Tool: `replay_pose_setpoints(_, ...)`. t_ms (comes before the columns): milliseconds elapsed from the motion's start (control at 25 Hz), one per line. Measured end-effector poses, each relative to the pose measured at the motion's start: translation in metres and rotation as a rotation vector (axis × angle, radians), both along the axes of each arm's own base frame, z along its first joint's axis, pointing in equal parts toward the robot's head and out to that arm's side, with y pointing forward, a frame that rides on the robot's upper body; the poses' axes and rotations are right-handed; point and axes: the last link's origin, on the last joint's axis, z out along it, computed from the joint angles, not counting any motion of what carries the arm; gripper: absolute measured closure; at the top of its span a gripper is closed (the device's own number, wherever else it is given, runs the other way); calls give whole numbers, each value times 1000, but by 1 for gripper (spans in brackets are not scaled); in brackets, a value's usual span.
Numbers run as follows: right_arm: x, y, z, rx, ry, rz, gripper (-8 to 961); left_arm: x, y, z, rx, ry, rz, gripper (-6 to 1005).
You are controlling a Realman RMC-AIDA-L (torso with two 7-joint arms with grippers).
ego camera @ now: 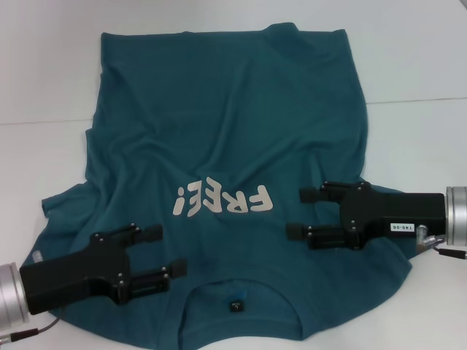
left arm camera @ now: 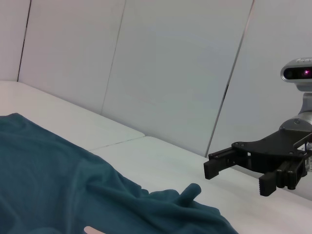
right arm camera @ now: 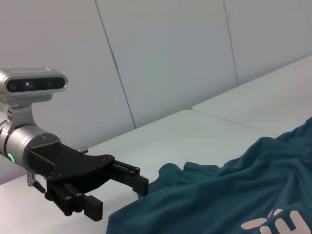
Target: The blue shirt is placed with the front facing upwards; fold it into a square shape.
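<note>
The blue shirt (ego camera: 233,153) is spread front-up over the white table (ego camera: 416,65), with its collar nearest the robot and its off-white "FREE!" lettering (ego camera: 222,200) between the two grippers. The cloth is rumpled, and broad creases are seen beyond the lettering. The left gripper (ego camera: 164,251) is held over the shirt's near left part, beside the collar, with its fingers spread apart and nothing between them. The right gripper (ego camera: 303,214) is held over the near right part, just beside the lettering's end, likewise spread and empty. The small dark neck label (ego camera: 235,305) is seen between the grippers, closer to the robot than either.

Bare table is left beyond the shirt's far hem and outward of each gripper, past the sleeve edges. A seam (ego camera: 416,100) in the table top is seen on either side of the shirt's far part.

The sleeve beneath the left gripper's body is partly covered, and the collar's near edge is cut off by the head view. The fingertips are clear of the cloth. In each wrist view only the opposite gripper is shown, above the shirt's edge.
</note>
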Motion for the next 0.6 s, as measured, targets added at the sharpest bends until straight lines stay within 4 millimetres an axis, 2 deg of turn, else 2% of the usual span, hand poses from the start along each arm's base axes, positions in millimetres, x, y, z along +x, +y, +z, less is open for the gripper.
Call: replay_pose_setpoints(600, -1, 3, 0, 8, -3, -3, 64, 0, 2, 0, 2, 4, 2, 174)
